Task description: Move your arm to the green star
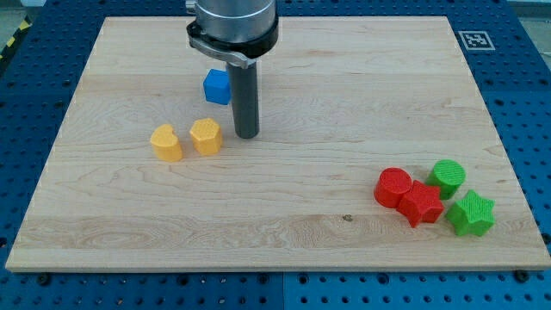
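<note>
The green star (471,213) lies near the view's bottom right on the wooden board (327,103). It touches a red star (421,204) on its left and sits just below a green cylinder (448,176). A red cylinder (393,187) is at the left end of that cluster. My tip (247,135) rests on the board at the upper left centre, far from the green star. It stands just right of a yellow hexagon (206,136) and below a blue cube (217,86).
A yellow heart-like block (166,143) lies left of the yellow hexagon. A black and white marker tag (475,39) sits on the blue pegboard table off the board's top right corner.
</note>
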Available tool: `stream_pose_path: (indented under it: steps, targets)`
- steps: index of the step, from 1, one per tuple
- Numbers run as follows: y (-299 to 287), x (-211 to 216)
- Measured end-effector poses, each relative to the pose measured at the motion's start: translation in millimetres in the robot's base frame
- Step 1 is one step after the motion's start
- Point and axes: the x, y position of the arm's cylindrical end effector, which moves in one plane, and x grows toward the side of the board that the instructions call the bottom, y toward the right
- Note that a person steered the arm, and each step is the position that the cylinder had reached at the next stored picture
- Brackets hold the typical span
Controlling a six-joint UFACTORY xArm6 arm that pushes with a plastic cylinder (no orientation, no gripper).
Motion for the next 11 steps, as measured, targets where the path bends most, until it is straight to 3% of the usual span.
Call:
stream_pose_path:
  steps: [1,3,5,6,8,9,11]
  targets:
    - [-25,15]
    - [-18,30]
    - [46,119]
    - [106,150]
    - [152,157]
    - [219,157]
    - [247,157]
